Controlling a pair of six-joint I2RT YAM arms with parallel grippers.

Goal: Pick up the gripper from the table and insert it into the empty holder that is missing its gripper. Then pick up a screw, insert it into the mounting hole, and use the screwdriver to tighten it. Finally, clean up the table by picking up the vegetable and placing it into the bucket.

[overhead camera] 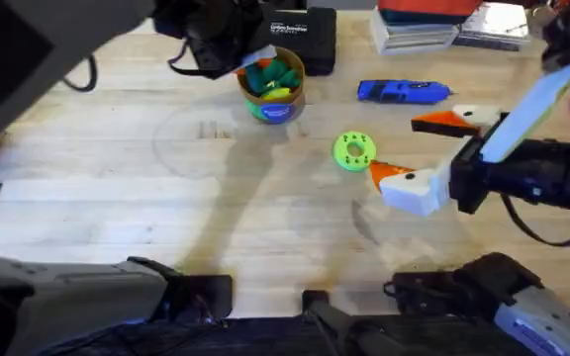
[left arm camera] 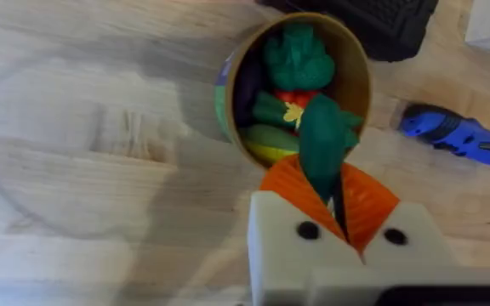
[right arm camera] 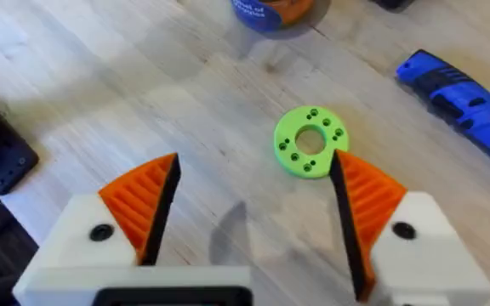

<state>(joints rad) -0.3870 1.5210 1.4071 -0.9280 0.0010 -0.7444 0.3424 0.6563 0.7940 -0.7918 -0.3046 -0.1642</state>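
Pinching vegetable [left arm camera: 326,140] over bucket [left arm camera: 360,72] | right jaws wide, empty

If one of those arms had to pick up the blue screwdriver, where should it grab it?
Probably around the middle of its body, coming straight down from above. The blue screwdriver lies flat on the table with bare wood on both long sides, so the open right gripper could straddle its narrow width.
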